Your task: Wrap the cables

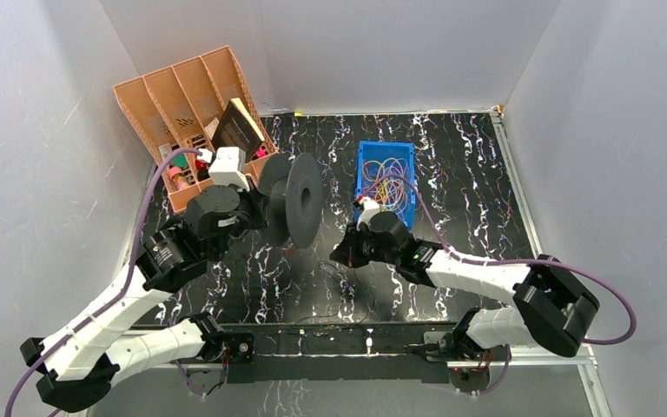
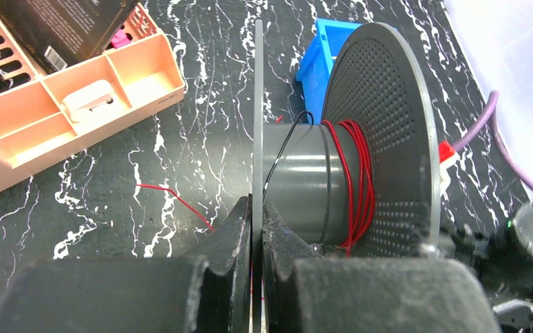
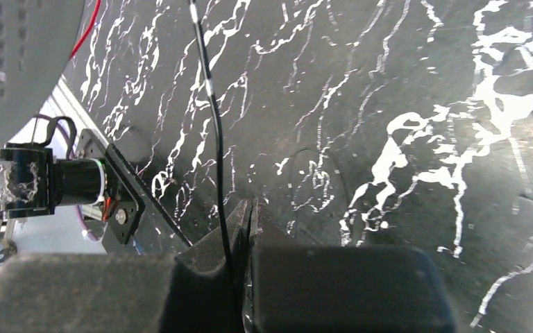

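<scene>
Left hand (image 2: pixel 257 229) clamps the near flange of the grey spool (image 2: pixel 382 125) — red cable (image 2: pixel 361 173) is wound on its core. Right hand (image 3: pixel 248 216) pinches the black cable (image 3: pixel 212 104).

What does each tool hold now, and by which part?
The left tool clamps the grey plastic spool by the edge of its thin flange. The right tool pinches the thin black cable; how near its end cannot be told.

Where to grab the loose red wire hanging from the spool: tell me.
Grip the red wire on its straight stretch near the free end, coming from the side with jaws across it: it hangs in the air from the spool.
</scene>
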`<state>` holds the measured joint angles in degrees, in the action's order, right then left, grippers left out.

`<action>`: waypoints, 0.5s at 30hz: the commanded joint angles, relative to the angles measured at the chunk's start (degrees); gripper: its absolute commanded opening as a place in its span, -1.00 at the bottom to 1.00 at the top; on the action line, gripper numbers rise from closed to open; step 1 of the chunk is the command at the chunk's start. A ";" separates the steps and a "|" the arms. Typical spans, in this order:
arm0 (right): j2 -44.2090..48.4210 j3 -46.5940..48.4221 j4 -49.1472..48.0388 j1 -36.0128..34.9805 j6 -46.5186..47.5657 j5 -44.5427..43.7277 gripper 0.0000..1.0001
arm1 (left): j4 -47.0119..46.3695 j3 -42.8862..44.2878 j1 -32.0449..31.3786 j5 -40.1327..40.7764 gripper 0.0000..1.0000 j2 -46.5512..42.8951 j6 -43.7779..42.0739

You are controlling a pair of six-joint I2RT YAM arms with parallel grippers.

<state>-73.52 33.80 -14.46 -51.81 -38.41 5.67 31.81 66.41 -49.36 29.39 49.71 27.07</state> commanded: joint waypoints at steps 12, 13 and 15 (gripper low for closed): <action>-3.47 5.22 -2.37 -14.89 -0.17 -7.46 -0.86 | -11.43 1.44 0.09 14.59 -1.00 3.14 1.36; -3.83 6.09 -1.50 -15.95 0.02 -8.61 -0.86 | -11.69 1.44 0.11 15.24 -1.00 3.67 1.20; -4.31 7.96 0.30 -18.41 0.55 -10.66 -0.86 | -12.36 1.28 0.10 16.04 -1.00 4.25 0.63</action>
<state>-77.06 36.36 -15.49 -66.37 -38.96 0.14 26.06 66.39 -49.34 40.29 53.47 28.16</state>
